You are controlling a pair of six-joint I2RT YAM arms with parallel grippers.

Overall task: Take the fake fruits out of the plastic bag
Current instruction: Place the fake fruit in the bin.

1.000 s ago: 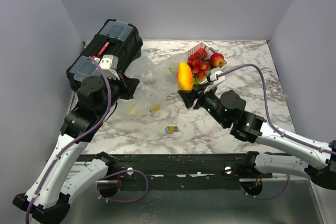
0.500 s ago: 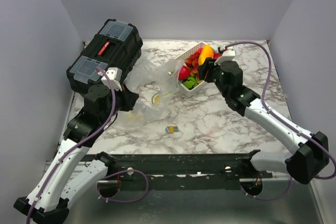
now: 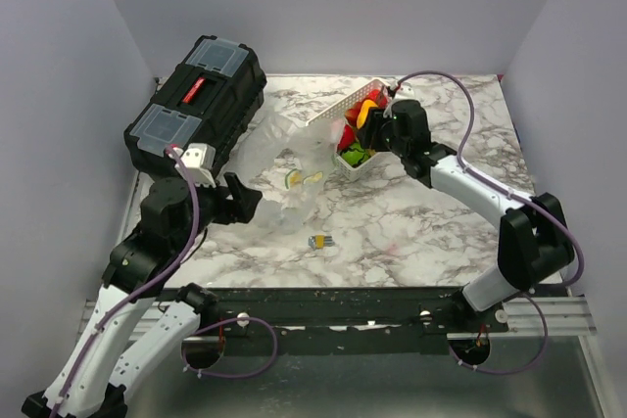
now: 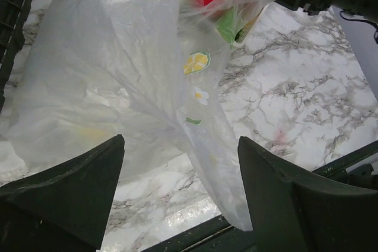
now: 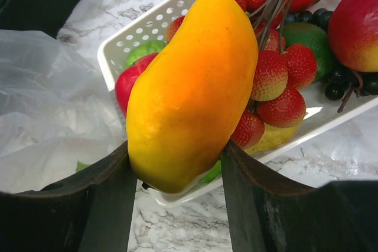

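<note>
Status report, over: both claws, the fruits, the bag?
Left claw open, empty, at the bag. Right claw shut on mango, over the basket. Citrus slices printed on the bag.

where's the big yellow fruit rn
Right wrist view: the yellow fruit is clamped in the right gripper over the white basket, beside the strawberries, right of the plastic bag.

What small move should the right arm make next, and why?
Probably open the right gripper and let the yellow mango fall into the white basket: the fingers clamp it just above the fruits there, clear of the plastic bag.
</note>
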